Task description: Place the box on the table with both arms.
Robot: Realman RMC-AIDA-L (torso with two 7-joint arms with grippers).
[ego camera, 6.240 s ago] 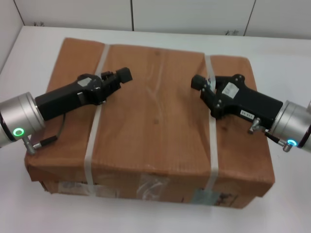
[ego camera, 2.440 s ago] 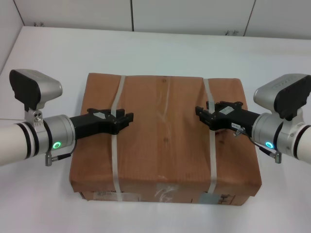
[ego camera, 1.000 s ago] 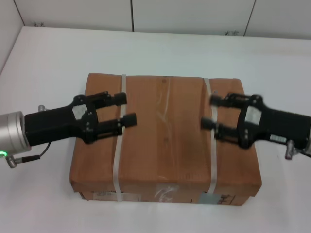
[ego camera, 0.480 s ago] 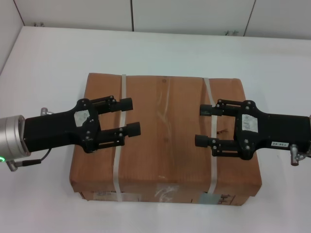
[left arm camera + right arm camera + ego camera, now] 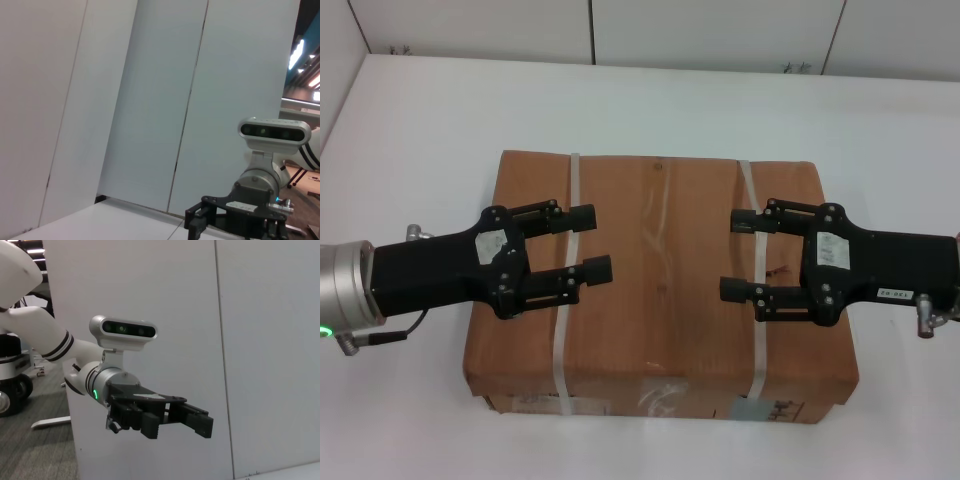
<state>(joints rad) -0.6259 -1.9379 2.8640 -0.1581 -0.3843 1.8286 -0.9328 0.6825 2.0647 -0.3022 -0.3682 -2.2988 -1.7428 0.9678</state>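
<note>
The box (image 5: 660,285) sits flat on the white table (image 5: 650,100), filling the middle and lower part of the head view. My left gripper (image 5: 588,242) reaches in from the left edge, fingers spread, holding nothing, over the left white strap (image 5: 563,300). My right gripper (image 5: 740,255) mirrors it from the right edge, fingers also apart and empty, over the right strap (image 5: 756,290). I judge the box is down, so I draw both arms out level and together, keeping my fingertips from snagging a strap and dragging it.
</note>
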